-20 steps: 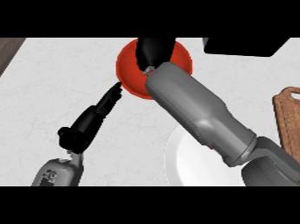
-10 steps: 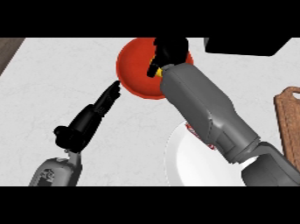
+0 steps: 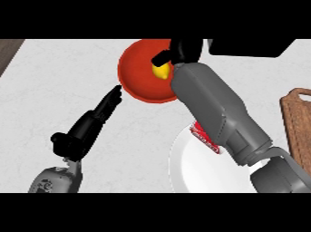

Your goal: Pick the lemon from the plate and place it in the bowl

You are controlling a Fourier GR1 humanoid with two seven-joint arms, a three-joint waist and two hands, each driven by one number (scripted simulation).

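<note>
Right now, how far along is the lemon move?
Done: the lemon is off the white plate and within the rim of the red bowl. In hand: the right robot hand sits right above it; whether it has let go is unclear. Left: confirm release, pull the arm back.

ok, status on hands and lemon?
Left hand open, fingertips at rim of red bowl. Right hand over the bowl, grip unclear. Lemon within the bowl's outline, off the white plate. Nothing blocking.
</note>
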